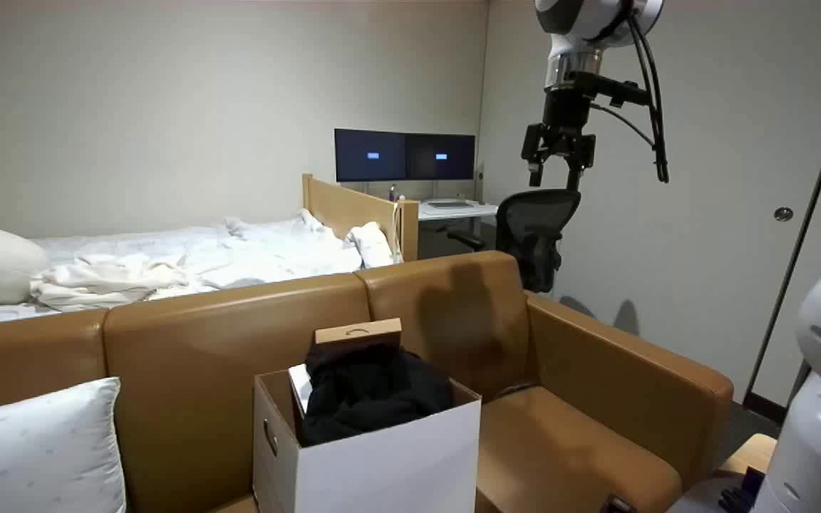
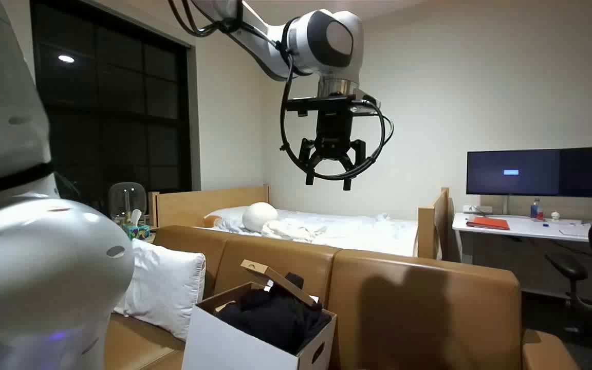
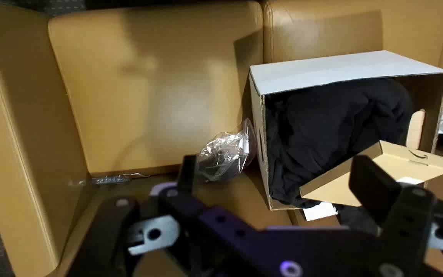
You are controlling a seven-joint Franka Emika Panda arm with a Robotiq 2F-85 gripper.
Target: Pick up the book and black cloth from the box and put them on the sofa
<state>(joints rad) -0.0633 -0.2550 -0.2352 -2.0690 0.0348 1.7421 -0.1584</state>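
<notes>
Room: a bed (image 2: pixel 388 234) with white bedding stands behind a brown sofa (image 1: pixel 574 442); past the bed's wooden end board, a desk (image 2: pixel 527 228) carries two monitors (image 1: pixel 371 167) and a flat red item (image 2: pixel 487 222).

White box (image 1: pixel 389 467) on the sofa, top uncovered, a handle slot in each end. Contents: black cloth (image 3: pixel 333 115), bunched, filling most of the opening, heaped above the rim in both exterior views. A tan piece (image 3: pixel 415 129) shows beside it, inside the box.

Shallow tan carton (image 2: pixel 275 280), curved printed mark on it, sits tilted at the rim, partly over the cloth in the wrist view. A white piece (image 3: pixel 320 211) shows at its edge. Book: cannot tell which item it is.

Just beside the box, a clear plastic bag (image 3: pixel 223 154); contents unclear through glare. On the box's opposite side, a white pillow (image 2: pixel 165 293). Behind the sofa, a tissue box (image 2: pixel 141 232), tissue standing out of it.

Tool (image 2: pixel 328 182): points down, fingers spread with a visible gap, above the sofa, well apart from box and cloth.
</notes>
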